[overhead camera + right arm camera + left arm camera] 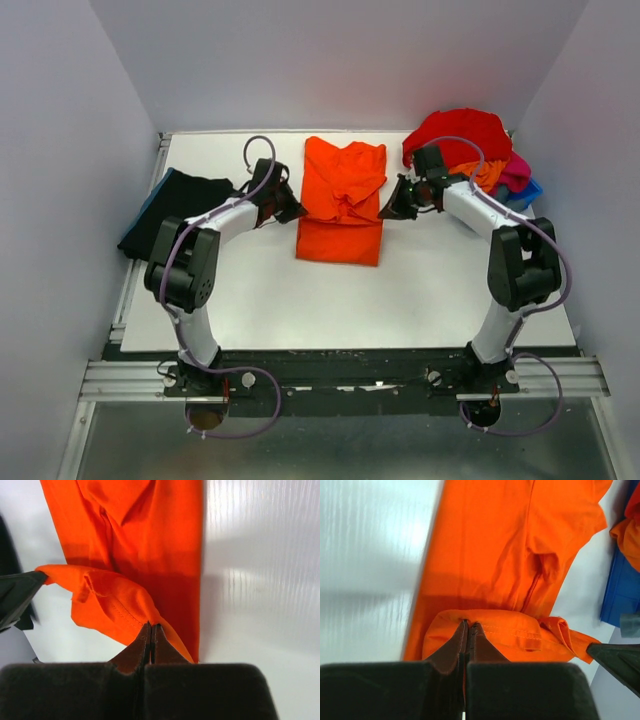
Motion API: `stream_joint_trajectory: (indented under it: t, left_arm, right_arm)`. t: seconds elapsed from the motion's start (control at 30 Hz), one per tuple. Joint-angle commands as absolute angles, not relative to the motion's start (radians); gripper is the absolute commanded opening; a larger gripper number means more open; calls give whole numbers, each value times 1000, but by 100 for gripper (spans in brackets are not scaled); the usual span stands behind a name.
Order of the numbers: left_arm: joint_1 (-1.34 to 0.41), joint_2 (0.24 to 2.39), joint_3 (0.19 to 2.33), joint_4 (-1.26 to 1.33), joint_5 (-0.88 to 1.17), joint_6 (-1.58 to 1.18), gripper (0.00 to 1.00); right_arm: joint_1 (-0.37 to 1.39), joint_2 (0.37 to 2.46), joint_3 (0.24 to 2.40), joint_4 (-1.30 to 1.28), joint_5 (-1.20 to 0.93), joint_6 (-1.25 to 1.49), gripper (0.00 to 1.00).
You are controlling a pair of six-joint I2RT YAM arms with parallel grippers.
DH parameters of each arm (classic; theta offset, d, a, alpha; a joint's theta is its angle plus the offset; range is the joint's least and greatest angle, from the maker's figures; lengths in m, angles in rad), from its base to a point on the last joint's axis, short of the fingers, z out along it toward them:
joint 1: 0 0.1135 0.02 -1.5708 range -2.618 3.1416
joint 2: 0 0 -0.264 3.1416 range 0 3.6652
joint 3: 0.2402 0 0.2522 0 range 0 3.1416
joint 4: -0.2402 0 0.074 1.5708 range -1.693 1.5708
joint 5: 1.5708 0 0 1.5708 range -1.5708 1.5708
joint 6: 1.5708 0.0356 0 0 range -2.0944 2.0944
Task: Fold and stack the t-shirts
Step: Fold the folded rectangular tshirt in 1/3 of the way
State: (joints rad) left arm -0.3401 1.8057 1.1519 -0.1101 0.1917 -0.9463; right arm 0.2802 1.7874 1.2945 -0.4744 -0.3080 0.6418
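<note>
A robot test cell in a lab is shown. A white table point(300, 300) is boxed in on its left, far and right sides by plain pale panels point(60, 150). An aluminium rail point(130, 378) is fixed along the near edge. Two arms are bolted there side by side, the left arm point(190, 265) and the right arm point(515, 265), with cables point(279, 400) looped at their bases. Clothes are laid out on the bare surface: an orange shirt point(342, 200) at the far middle, a dark stack point(175, 205) at the left edge and a coloured heap point(460, 135) in the far right corner.
</note>
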Motion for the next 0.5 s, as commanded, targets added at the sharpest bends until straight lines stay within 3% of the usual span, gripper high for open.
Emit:
stream_joint_trajectory:
  t: [0.0, 0.47]
  left_arm:
    - [-330, 1871, 1271, -104, 160, -922, 0]
    - [-293, 1979, 1425, -138, 149, -914, 0]
  right_arm:
    - [250, 1868, 1410, -520, -379, 586, 1]
    - [230, 2074, 1658, -580, -368, 563, 1]
